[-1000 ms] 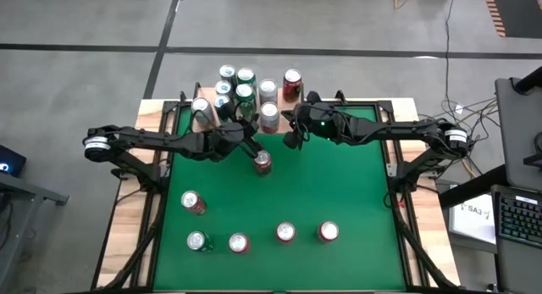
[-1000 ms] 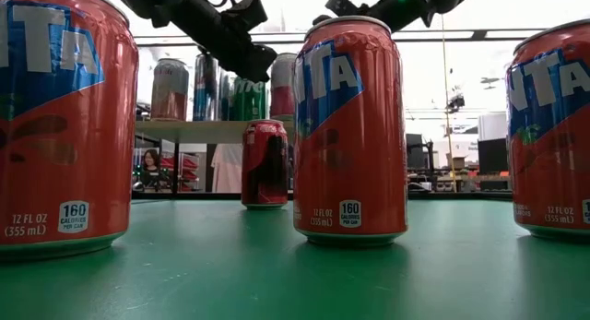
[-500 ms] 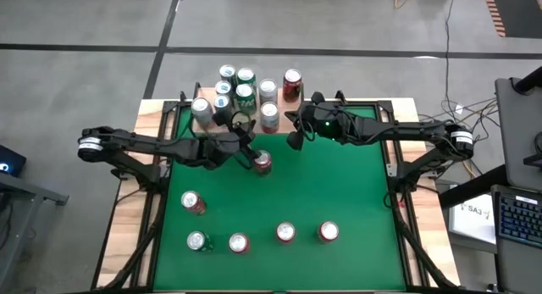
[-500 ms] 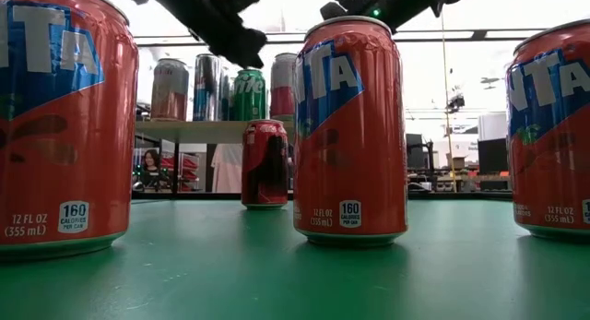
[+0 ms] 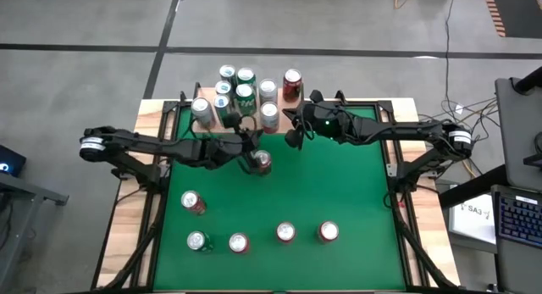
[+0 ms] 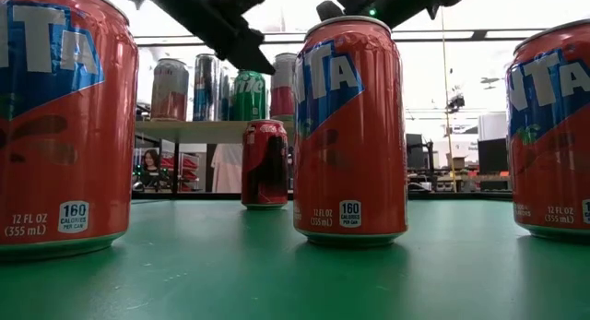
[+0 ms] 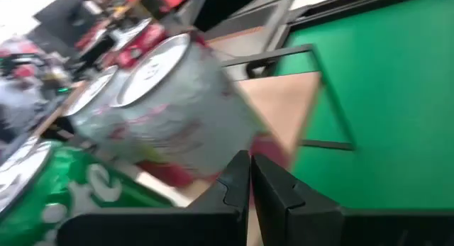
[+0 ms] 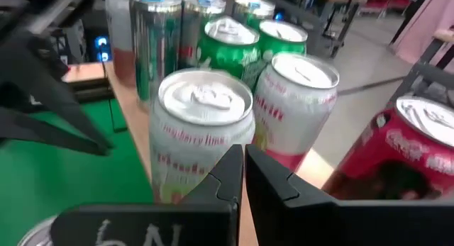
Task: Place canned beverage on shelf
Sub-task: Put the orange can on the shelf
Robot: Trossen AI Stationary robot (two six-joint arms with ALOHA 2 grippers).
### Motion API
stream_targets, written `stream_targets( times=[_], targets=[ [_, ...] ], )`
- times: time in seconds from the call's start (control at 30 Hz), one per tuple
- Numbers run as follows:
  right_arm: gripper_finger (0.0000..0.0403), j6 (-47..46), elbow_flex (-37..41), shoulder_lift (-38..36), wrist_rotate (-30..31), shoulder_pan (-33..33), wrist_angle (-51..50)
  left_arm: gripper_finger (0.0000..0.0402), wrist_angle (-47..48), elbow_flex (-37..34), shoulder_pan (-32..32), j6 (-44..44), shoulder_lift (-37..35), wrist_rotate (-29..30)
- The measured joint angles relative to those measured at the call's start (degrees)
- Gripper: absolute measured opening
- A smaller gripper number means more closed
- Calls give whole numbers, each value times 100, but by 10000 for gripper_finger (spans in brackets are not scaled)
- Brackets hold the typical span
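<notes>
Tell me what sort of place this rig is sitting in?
Probably a robotics lab or workshop: bare grey concrete floor around the green table, a desk with a keyboard beside it, and cluttered workbenches behind the shelf.

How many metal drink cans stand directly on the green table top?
6 cans: one beside the left gripper, one left of centre, four in the front row.

The green table (image 5: 339,184) carries 6 loose cans and the shelf (image 5: 206,123), crowded with perhaps 9 cans.
</notes>
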State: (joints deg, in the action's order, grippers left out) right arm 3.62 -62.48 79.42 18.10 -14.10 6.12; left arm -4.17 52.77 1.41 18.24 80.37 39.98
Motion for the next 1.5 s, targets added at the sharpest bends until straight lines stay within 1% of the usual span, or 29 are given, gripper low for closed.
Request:
stream_targets(
  times=[0.23, 0.47, 0.67, 0.83, 0.9, 1.0, 1.33, 1.43, 1.5],
  targets=[
    [9, 75, 0, 318, 14, -56, 446, 0, -198, 7, 266, -28, 217, 58],
    [9, -52, 2, 287, 5, -51, 449, 0, -603, 7, 448, -33, 298, 42],
    [9, -216, 2, 256, -2, 31, 388, 0, -642, 8, 607, -39, 344, 40],
    [9, -219, 4, 256, 55, 117, 386, 0, -674, 7, 749, -343, 364, 72],
    [9, -218, 2, 250, 241, 126, 363, 0, -666, 9, 752, -384, 364, 192],
    [9, -219, 2, 208, 298, 120, 315, 0, -630, 7, 721, -369, 320, 349],
    [9, -309, 2, 38, 299, 181, 92, 0, -133, 8, 494, -374, 165, 359],
    [9, -404, 2, -75, 296, 231, 54, 0, -64, 7, 403, -272, 165, 171],
    [9, -454, 2, -187, 300, 285, -8, 0, -50, 7, 352, -179, 163, -243]
  ],
)
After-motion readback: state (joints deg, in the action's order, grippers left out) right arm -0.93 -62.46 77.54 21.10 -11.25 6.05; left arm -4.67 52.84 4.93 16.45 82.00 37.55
